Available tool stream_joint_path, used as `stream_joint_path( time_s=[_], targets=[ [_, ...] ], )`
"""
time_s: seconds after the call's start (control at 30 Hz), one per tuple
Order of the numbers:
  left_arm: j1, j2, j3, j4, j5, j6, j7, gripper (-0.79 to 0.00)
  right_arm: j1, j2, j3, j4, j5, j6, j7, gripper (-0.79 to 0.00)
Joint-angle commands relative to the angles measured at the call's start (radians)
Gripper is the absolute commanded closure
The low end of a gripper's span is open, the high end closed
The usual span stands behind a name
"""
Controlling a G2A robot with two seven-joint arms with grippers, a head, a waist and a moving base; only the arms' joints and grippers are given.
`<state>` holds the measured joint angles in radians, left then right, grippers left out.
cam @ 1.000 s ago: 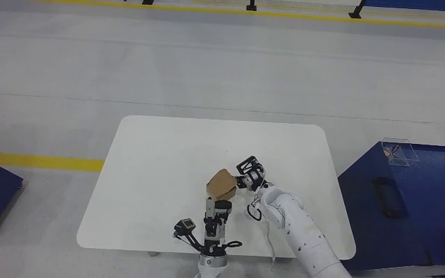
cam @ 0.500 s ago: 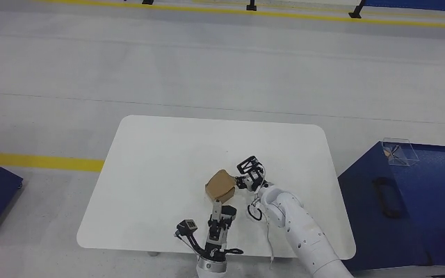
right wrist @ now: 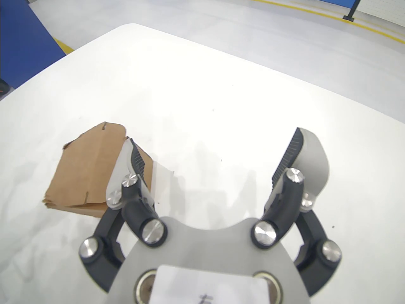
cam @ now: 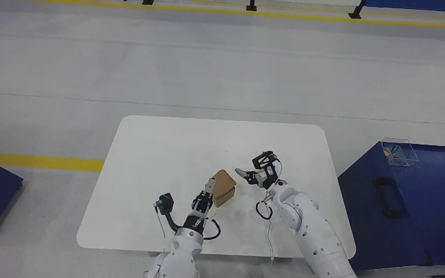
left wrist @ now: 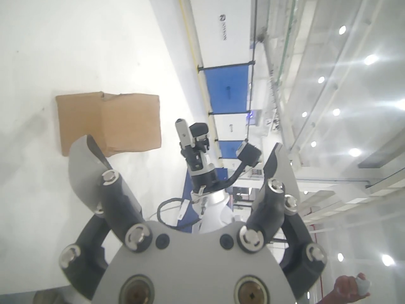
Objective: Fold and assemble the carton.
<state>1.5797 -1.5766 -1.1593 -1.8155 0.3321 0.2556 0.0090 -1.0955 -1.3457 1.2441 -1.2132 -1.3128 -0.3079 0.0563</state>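
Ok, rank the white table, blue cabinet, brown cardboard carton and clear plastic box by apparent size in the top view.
1. White table
2. Blue cabinet, partly cut off
3. Brown cardboard carton and clear plastic box, too alike to rank

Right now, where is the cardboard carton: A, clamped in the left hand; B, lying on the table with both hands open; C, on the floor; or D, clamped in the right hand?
B: the carton lies on the table, and the left hand and right hand are both open.

Carton [cam: 223,187] on table [cam: 160,160], near its middle
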Motion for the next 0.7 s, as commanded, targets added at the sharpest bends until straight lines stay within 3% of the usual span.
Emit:
stream_joint_path(
  time_s=[0.0,0.33,0.53,0.67],
  targets=[
    [0.000,0.000,0.000,0.002,-0.003,-0.006,0.002,-0.785,0.000,0.000,0.000,0.001,-0.001,0.008,-0.001,-0.785],
    [0.000,-0.001,-0.007,0.014,-0.041,0.009,-0.016,-0.785,-0.007,-0.004,0.002,-0.007,0.030,0.038,-0.019,-0.785],
    [-0.119,0.012,-0.080,0.076,-0.037,0.224,-0.170,-0.785,0.004,-0.019,-0.049,0.024,0.025,0.116,-0.036,-0.785],
    [-0.168,0.019,-0.075,0.121,0.017,0.287,-0.232,-0.785,0.032,-0.030,-0.085,0.067,0.005,0.164,-0.033,-0.785]
  ],
)
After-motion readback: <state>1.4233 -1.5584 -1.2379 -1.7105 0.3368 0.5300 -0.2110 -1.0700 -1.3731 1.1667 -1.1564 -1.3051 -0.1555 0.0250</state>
